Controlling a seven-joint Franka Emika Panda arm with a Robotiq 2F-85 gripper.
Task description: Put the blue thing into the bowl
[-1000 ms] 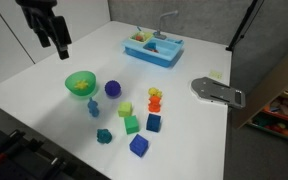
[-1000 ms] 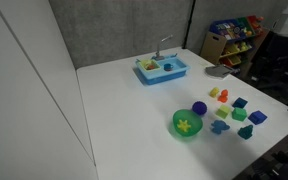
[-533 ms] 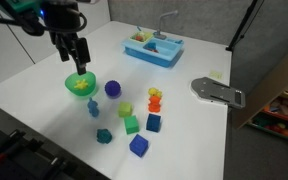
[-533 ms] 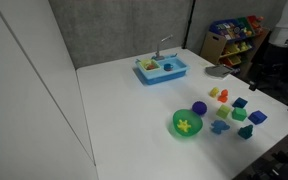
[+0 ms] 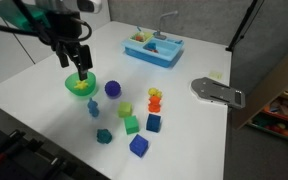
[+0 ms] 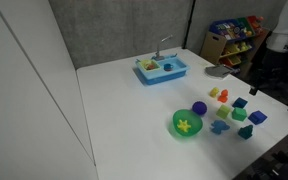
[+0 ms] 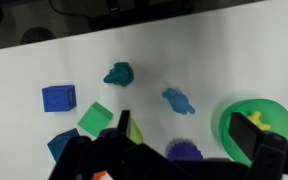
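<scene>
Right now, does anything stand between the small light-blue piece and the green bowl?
Nothing visible does. The blue thing lies on the table beside the bowl; the purple ball sits off to one side of that path.

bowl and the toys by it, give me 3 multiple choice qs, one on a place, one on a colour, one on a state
1. Where is the pale blue toy relative to the bowl?
A inside it
B on the table beside it
C under it

2. What colour is the ball next to the bowl?
A purple
B red
C white

3. What state is the gripper in?
A shut on the pale blue toy
B open and empty
C shut on the ball

Answers:
1 B: the toy lies on the table just outside the rim.
2 A: both exterior views show a purple ball.
3 B: the wrist view shows its fingers wide apart with nothing between them.
</scene>
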